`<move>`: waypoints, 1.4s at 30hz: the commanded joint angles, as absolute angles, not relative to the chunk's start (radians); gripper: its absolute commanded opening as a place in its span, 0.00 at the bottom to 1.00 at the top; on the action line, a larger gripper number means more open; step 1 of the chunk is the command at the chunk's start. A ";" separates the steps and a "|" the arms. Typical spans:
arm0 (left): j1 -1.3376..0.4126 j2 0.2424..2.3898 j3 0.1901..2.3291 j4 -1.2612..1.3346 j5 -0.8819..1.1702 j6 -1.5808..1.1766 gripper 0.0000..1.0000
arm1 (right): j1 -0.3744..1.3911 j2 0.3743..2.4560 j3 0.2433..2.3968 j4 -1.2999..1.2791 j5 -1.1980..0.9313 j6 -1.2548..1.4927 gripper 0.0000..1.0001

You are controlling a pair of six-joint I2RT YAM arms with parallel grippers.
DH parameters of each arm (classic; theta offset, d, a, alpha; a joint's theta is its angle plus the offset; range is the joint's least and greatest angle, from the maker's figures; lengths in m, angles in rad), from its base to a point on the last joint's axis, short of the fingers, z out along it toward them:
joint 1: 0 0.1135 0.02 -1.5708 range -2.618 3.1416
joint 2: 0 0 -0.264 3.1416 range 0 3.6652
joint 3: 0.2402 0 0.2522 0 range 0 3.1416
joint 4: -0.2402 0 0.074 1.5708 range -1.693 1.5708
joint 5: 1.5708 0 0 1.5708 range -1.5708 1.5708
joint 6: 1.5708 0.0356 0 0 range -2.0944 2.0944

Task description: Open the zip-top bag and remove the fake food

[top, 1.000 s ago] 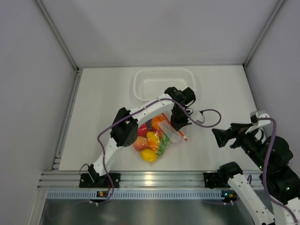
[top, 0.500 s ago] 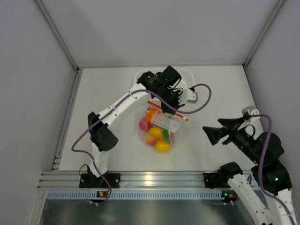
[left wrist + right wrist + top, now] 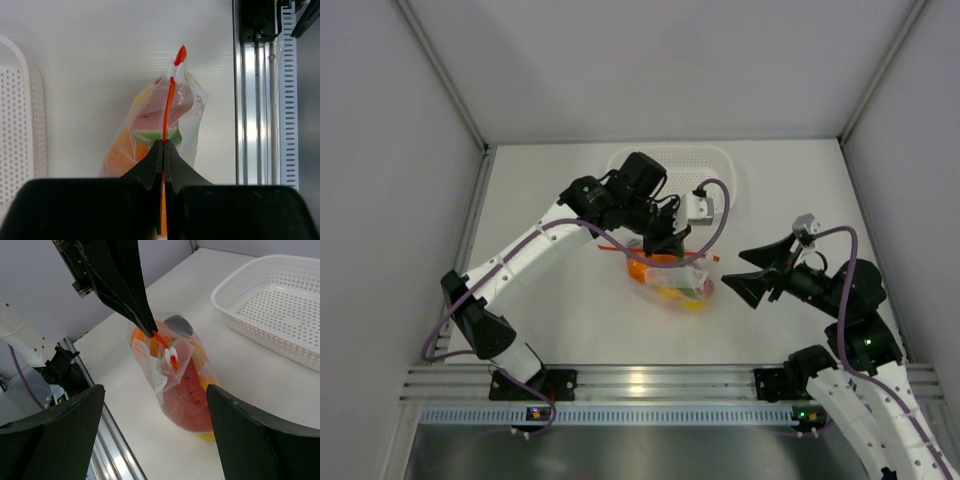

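Right now I have the left end effector [image 3: 164,145] pinched shut on the orange-red zip strip [image 3: 171,100] of the zip-top bag [image 3: 185,390]. The two dark fingers meet on the strip with no gap showing. Ahead of the fingertips the strip runs straight on to a small white slider [image 3: 176,72], and its red tip pokes out past that.

The pouch hangs under the left end effector. It is clear, crinkly plastic with glare on its folds, and its mouth looks closed along the strip. I cannot tell whether its bottom touches the tabletop [image 3: 550,200].

Through the plastic I see the fake food [image 3: 187,405] bunched together. There is a red piece with dark seed marks facing the right end effector and an orange one on the far side. A dark piece sits near the top and a bit of yellow shows at the very bottom. A green edge shows in the left wrist view.

My right end effector [image 3: 748,272] is spread wide and grips nothing. The bag sits just ahead of it, in line with the gap between its fingers and clear of both.

The white perforated basket [image 3: 280,305] lies beyond the left end effector, apart from the bag.
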State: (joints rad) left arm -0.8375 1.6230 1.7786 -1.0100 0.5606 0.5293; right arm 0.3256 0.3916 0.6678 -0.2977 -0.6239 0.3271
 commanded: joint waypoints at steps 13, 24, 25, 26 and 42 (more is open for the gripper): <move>-0.834 1.532 1.701 -0.802 0.712 0.486 0.00 | 0.385 0.426 0.428 0.225 -0.722 0.351 0.60; -0.834 1.519 1.694 -0.801 0.755 0.505 0.00 | 0.474 0.457 0.420 0.267 -0.699 0.290 0.26; -0.834 1.516 1.694 -0.801 0.755 0.506 0.00 | 0.479 0.453 0.422 0.264 -0.698 0.285 0.21; -0.834 1.508 1.694 -0.801 0.755 0.508 0.00 | 0.485 0.453 0.420 0.261 -0.696 0.279 0.20; -0.834 1.476 1.618 -0.801 0.827 0.551 0.00 | 0.512 0.479 0.498 0.137 -0.635 0.201 0.00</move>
State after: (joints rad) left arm -0.8360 1.5135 1.6333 -0.8631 0.7578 0.5110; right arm 0.4946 0.4683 0.4290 0.1509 -0.6498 0.2512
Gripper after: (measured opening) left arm 0.019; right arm 0.009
